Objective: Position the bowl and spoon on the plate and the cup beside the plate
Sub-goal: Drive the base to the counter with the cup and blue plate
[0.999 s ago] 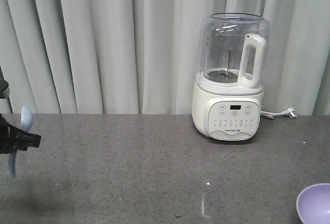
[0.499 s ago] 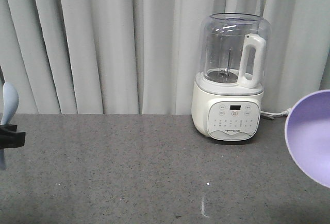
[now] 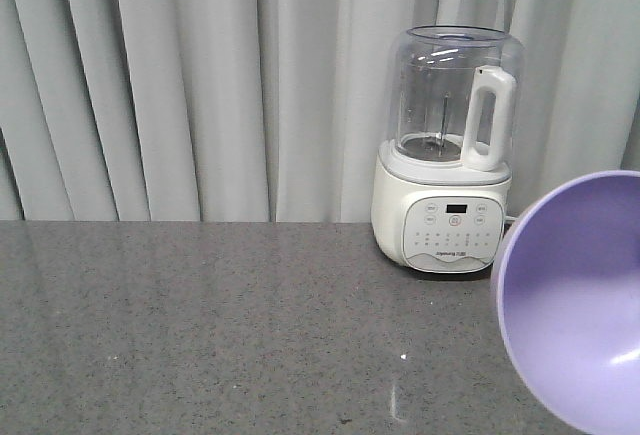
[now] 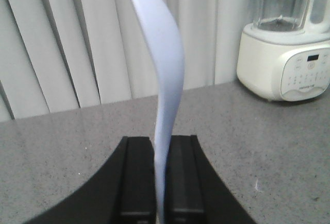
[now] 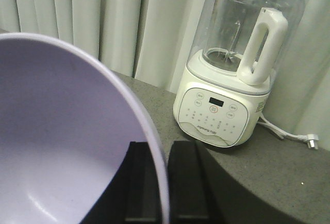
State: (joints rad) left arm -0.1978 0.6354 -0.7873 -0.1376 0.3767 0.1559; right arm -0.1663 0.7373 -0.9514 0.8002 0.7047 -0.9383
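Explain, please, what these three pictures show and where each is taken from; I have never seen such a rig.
This is a two-armed robot seen through its own cameras. The front-facing view looks over a grey countertop with a white blender standing before a curtain. The other two cameras sit on the wrists. In the left wrist view, the left end effector is shut on a pale-blue spoon, held upright. In the right wrist view, the right end effector pinches the rim of a purple bowl; that lifted, tilted bowl also shows at the front view's right edge.
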